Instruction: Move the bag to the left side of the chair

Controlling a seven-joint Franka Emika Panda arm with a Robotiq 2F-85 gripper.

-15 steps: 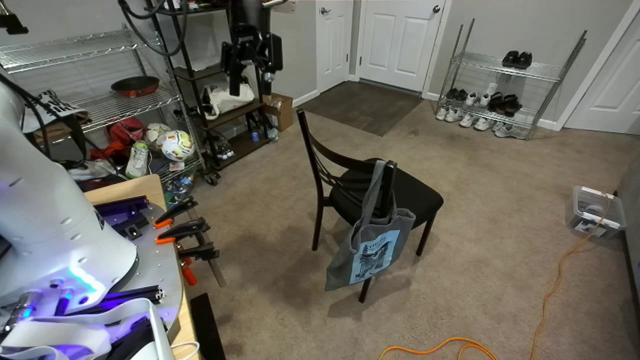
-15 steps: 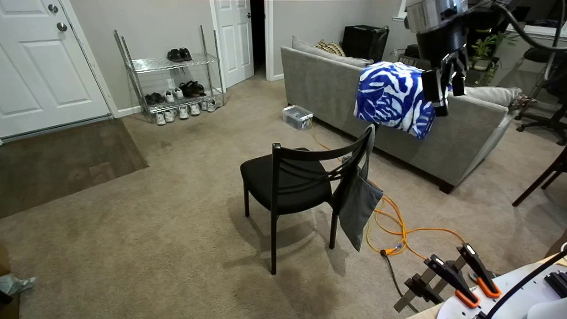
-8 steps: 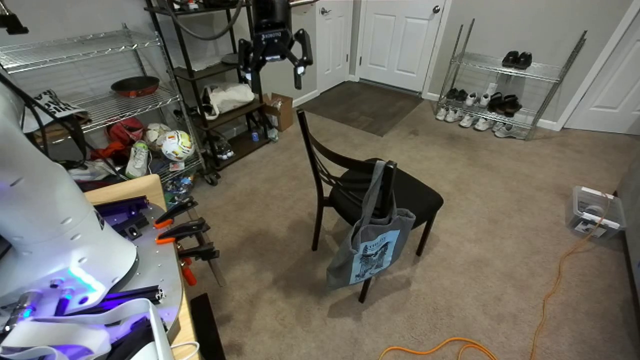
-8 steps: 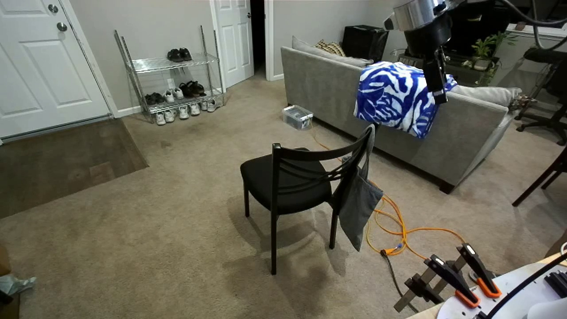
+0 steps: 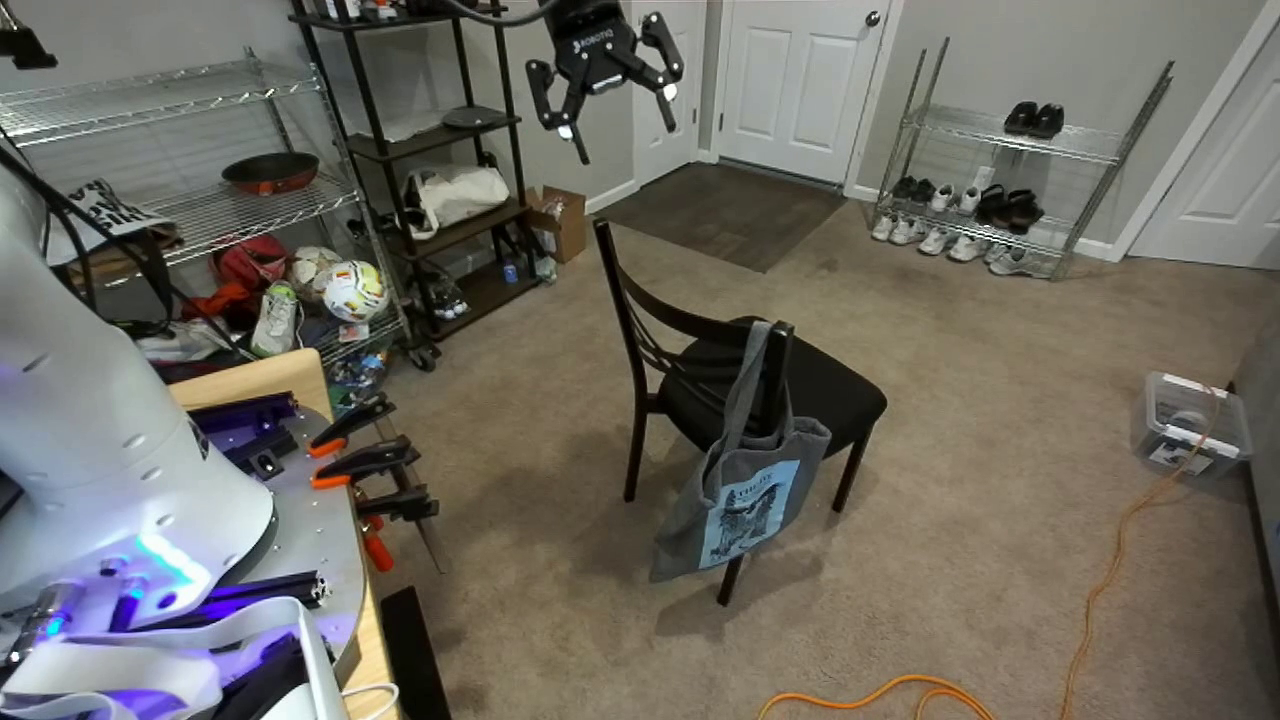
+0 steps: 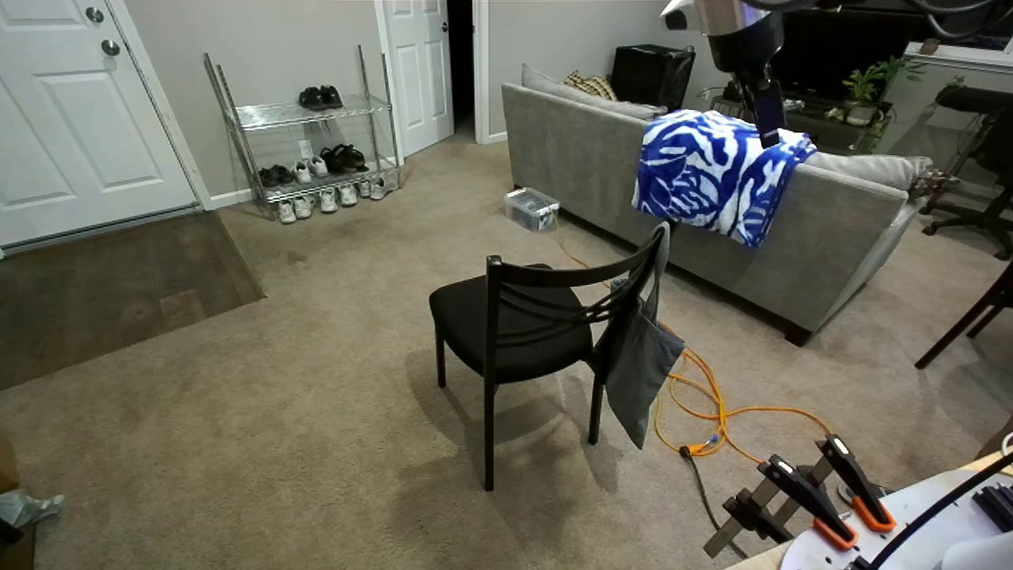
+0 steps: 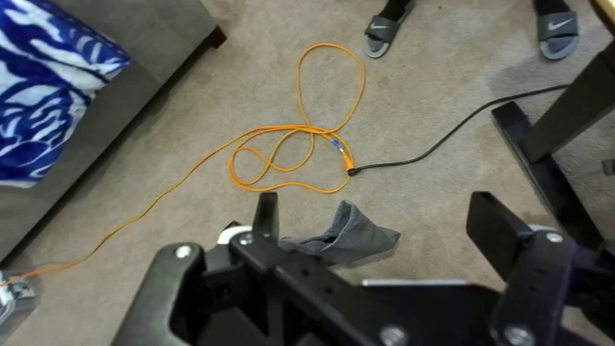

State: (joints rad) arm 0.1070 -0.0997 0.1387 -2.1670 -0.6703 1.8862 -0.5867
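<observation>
The blue-grey tote bag (image 5: pixel 745 500) hangs by its handles from a backrest post of the black chair (image 5: pixel 820 390), its pale print showing. Seen in an exterior view, the bag (image 6: pixel 645 364) is on the sofa side of the chair (image 6: pixel 514 324). High above and behind the chair, well apart from both, my gripper (image 5: pixel 626 140) stands open. In the wrist view nothing lies between the spread fingers (image 7: pixel 495 230) of the gripper (image 7: pixel 375 204); the bag (image 7: pixel 358 235) appears far below, partly covered by the gripper, which also hides most of the chair.
A grey sofa (image 6: pixel 586 150) carries a blue-white blanket (image 6: pixel 712 174). An orange cord (image 7: pixel 307 129) lies coiled on the carpet near the bag. Black clamps (image 5: pixel 370 460) jut from the table edge. A dark rack (image 5: pixel 455 225) stands against the wall. Sandalled feet (image 7: pixel 383 29) show near a table leg (image 7: pixel 562 115).
My gripper has swung right and up in an exterior view, left and up in the opposite camera's picture, and has turned so its spread fingers show. Bag and chair have stayed put.
</observation>
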